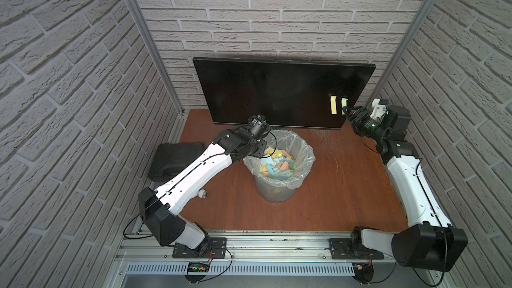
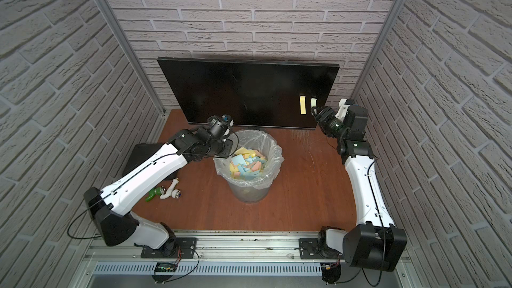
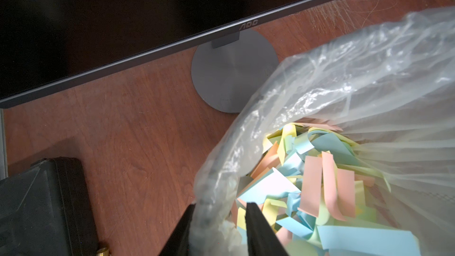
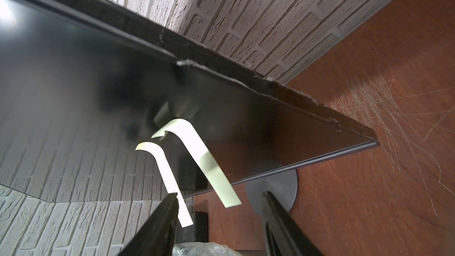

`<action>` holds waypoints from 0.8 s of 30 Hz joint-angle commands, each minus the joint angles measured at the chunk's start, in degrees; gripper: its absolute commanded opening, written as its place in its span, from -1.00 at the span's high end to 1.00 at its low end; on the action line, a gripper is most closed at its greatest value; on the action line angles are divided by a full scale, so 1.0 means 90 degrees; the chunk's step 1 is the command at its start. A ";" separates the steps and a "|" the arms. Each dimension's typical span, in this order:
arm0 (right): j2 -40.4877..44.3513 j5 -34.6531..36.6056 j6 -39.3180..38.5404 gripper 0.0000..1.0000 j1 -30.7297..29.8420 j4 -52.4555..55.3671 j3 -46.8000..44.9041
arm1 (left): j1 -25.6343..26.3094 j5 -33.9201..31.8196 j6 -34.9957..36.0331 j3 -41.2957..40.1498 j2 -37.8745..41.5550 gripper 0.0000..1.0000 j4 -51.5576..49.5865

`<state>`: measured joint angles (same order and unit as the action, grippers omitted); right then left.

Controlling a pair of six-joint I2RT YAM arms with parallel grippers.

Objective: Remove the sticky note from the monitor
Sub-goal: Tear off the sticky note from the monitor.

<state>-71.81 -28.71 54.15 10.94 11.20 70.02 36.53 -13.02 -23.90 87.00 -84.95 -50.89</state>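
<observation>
The monitor [image 1: 277, 90] stood just ahead of the right tool [image 4: 220, 195]. The bin [image 1: 277, 189] had its rim pinched in the left tool [image 3: 220, 205]. The right tool gaped, empty, around the free end of a note [image 4: 209, 163]: light, floppy paper, best pinched at that loose tail.

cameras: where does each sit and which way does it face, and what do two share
Top views: high over the front rail, looking down and back at the monitor, bin and table; left arm and right arm show whole.
Left wrist: on the left arm, looking along the left gripper, whose jaws pinch the bin's rim; only fingertips show.
Right wrist: on the right arm, looking past the open right gripper at two sticky notes on the monitor.
Shared: both wrist views catch the monitor's round stand base.
</observation>
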 commanded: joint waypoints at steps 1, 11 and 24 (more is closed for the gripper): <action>-0.0132 -0.0034 -0.0065 -0.02 0.0006 -0.0564 -0.0104 | -0.0027 0.0144 -0.0050 -0.0111 0.0020 0.28 0.0240; -0.0205 -0.0037 -0.0062 0.51 -0.0048 -0.0723 -0.0075 | -0.0033 0.0191 -0.0050 -0.0148 0.0042 0.29 0.0293; 0.0523 -0.0031 -0.0261 0.94 -0.0073 -0.0273 -0.0169 | -0.0032 0.0224 -0.0069 -0.0212 0.0059 0.28 0.0334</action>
<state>-71.02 -28.71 53.15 10.61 9.23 69.17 36.53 -12.27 -24.25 85.86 -84.95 -49.69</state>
